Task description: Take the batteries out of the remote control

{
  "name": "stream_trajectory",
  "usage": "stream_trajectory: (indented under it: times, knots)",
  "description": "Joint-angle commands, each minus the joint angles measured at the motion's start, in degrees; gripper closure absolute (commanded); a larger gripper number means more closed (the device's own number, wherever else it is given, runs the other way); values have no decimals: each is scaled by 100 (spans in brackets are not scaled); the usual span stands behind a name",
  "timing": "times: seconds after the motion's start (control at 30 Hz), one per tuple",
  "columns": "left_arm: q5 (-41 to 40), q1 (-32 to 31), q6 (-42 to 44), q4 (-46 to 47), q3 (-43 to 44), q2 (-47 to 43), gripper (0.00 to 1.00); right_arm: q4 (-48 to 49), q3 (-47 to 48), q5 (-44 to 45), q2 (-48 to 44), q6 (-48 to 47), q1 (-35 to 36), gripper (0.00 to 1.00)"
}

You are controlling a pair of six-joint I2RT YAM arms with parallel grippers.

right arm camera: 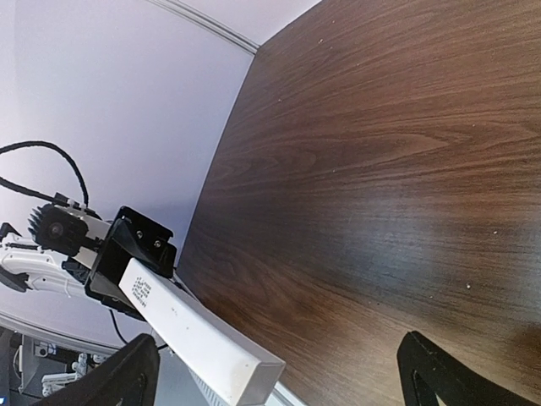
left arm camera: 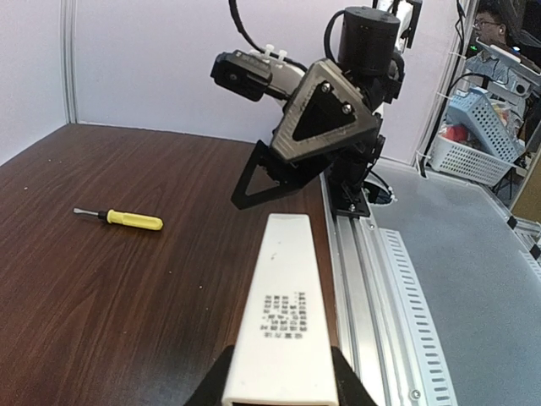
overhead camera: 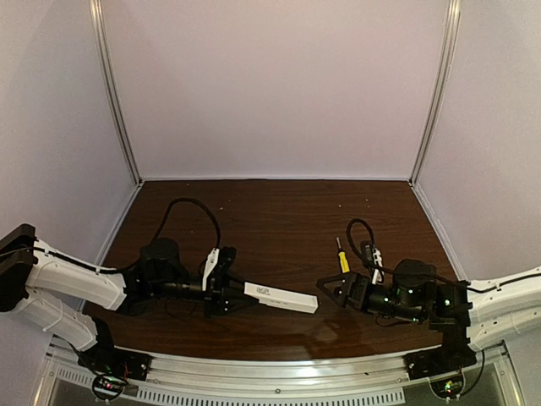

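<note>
Remote control (overhead camera: 281, 297): clamped at one end in the closed left gripper (overhead camera: 230, 290), label side up, held out roughly level toward the right arm, low over the near part of the dark wooden tabletop (overhead camera: 279, 220). Just off its free end, facing it with fingers spread wide and gripping nothing: the right gripper (overhead camera: 326, 286), no contact with the white bar as far as the wrist views tell. Further back, flat on the tabletop just behind that open gripper and apart from the bar: a yellow-handled screwdriver (overhead camera: 343, 260).
</note>
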Motion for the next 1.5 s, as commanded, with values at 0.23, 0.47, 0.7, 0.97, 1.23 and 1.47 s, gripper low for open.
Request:
stream_trajectory:
  times: [0.23, 0.47, 0.7, 0.97, 1.23, 1.47]
  knots:
    - [6, -25, -71, 429, -108, -228, 100, 1308, 167, -1011, 1193, 340, -22, 7]
    - [22, -28, -71, 437, -137, -275, 100, 1767, 325, -1542, 1819, 391, -23, 19]
    - [19, -30, -62, 441, -141, -262, 100, 1861, 428, -1689, 1984, 380, -16, 26]
    - [2, -30, -46, 402, -128, -258, 100, 1897, 454, -1808, 2002, 402, 12, 42]
    - [7, -31, -42, 410, -121, -223, 100, 1912, 459, -1852, 2026, 377, 24, 61]
    - [-1, -27, -43, 408, -124, -244, 100, 1901, 443, -1865, 2001, 359, 19, 85]
